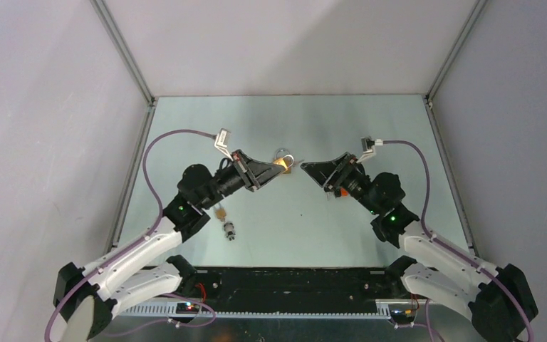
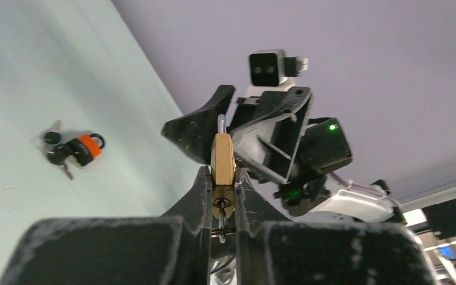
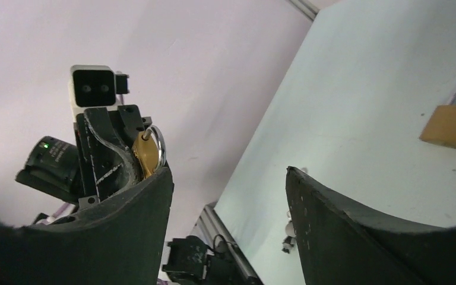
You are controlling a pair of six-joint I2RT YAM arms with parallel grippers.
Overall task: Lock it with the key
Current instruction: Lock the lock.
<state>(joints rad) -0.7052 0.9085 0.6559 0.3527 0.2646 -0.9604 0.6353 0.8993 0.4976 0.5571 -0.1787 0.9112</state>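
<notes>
Pale table, brass padlock tight in left end effector, right end effector agape, seemingly empty

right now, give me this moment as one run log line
left gripper: shut on brass padlock, held above table | right gripper: open, empty, facing it | orange padlock with keys: lying on table

- Pale green table, grey walls around it.
- Small orange padlock lying on the table, dark-headed keys touching it.
- Brass padlock lying on the table.
</notes>
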